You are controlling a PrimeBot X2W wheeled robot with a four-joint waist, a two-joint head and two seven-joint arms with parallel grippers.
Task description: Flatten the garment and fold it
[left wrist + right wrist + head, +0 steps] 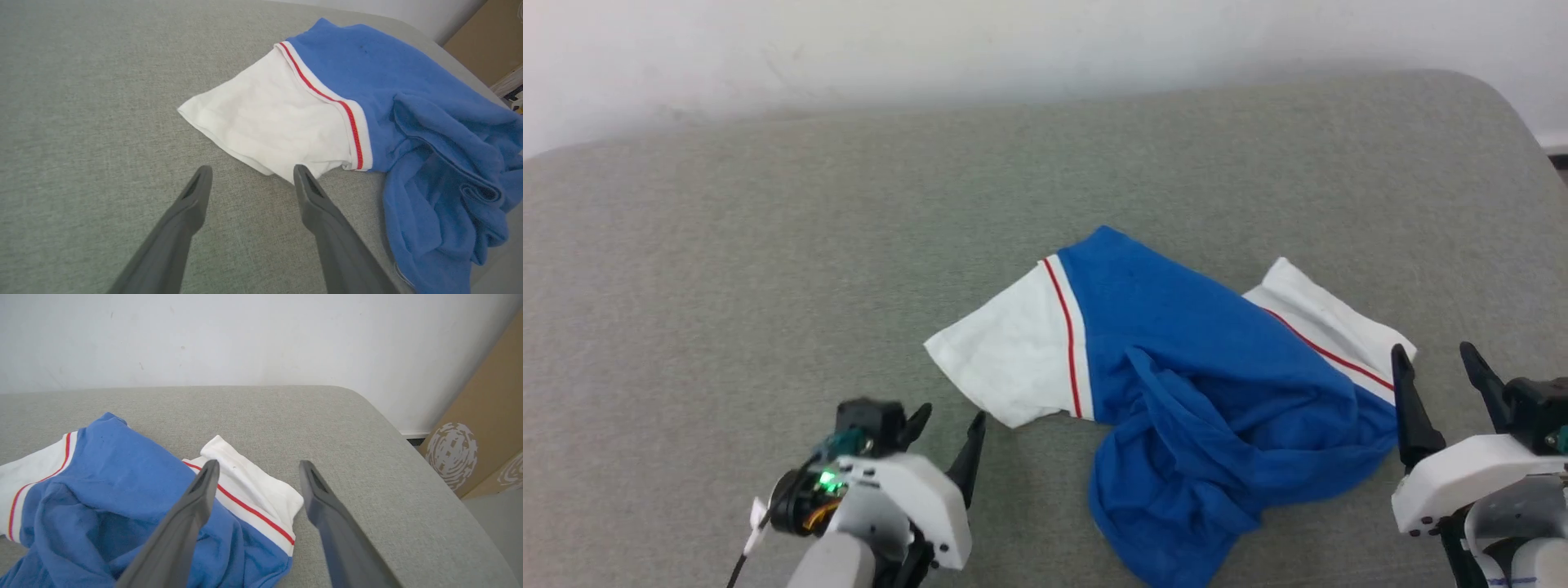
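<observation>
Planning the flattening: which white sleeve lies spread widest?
The sleeve beside the left end effector, a broad white panel; the other sleeve, near the right end effector, is a narrower strip.

You've got the garment [1192, 359] lying crumpled on the grey cushion, blue body bunched and folded over itself toward the near edge. Both white sleeves with red-striped trim stick out either side.

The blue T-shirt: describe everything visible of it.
The garment is a royal-blue T-shirt of soft, thin-looking knit with white short sleeves joined by red-and-white trim. It lies crumpled on the grey fabric surface: one sleeve spread flat on the robot's left, the other sleeve on the right, the blue body bunched in folds toward the robot. The open left gripper and open right gripper flank it, neither gripping it.
</observation>
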